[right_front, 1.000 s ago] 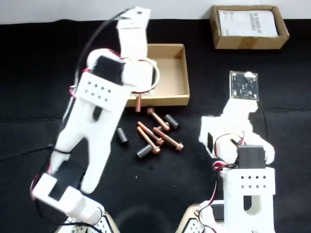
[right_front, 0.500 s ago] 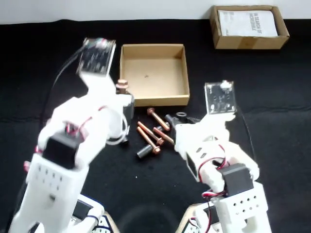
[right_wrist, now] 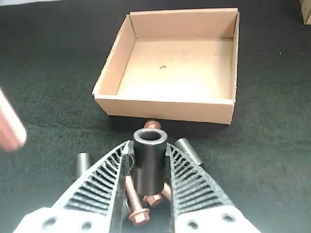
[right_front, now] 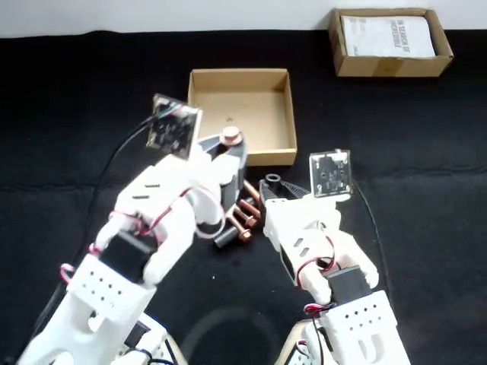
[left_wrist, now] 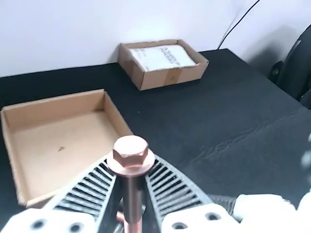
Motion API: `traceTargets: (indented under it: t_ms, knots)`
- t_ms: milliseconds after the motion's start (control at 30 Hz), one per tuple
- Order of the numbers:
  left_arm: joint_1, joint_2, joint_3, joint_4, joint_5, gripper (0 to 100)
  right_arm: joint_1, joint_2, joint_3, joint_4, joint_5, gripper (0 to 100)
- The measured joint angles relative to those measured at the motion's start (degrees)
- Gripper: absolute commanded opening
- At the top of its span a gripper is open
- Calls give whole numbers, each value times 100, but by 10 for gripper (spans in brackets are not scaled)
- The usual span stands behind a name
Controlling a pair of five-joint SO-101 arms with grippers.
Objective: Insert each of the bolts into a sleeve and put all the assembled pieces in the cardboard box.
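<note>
My left gripper (right_front: 229,154) is shut on a copper bolt (right_front: 230,137) held upright, head up (left_wrist: 130,153), just in front of the open cardboard box (right_front: 242,114). Close to its right, my right gripper (right_front: 272,182) is shut on a dark metal sleeve (right_wrist: 148,160), standing upright with its bore facing up. Below them several loose copper bolts (right_front: 245,213) and a loose sleeve (right_front: 224,238) lie on the black cloth. The right wrist view has two more loose sleeves (right_wrist: 83,162) (right_wrist: 188,148), and the other arm's bolt tip (right_wrist: 9,127) shows blurred at the edge.
The cardboard box (right_wrist: 170,73) holds no pieces. A second cardboard box (right_front: 389,42) with a printed sheet sits at the back right corner. Both arms crowd the middle of the table; the black cloth to the far left and right is bare.
The left arm rose a little and moved the bolt slightly right, toward the centre. The right arm came forward and left, with the sleeve in its grip.
</note>
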Motion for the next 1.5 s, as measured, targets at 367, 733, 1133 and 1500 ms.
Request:
traceTargets:
  t_ms: [367,733,1133,1500]
  knots:
    - [747,1363,-1213,0,0,8,-360,0,185,-360,0,7]
    - [343,1415,-976,-378,0,8,-360,0,185,-308,0,7]
    - [255,1433,-44,-993,79,8,-413,-9,176,-273,0,7]
    - [281,1433,-44,-1011,273,8,-703,-9,176,-273,0,7]
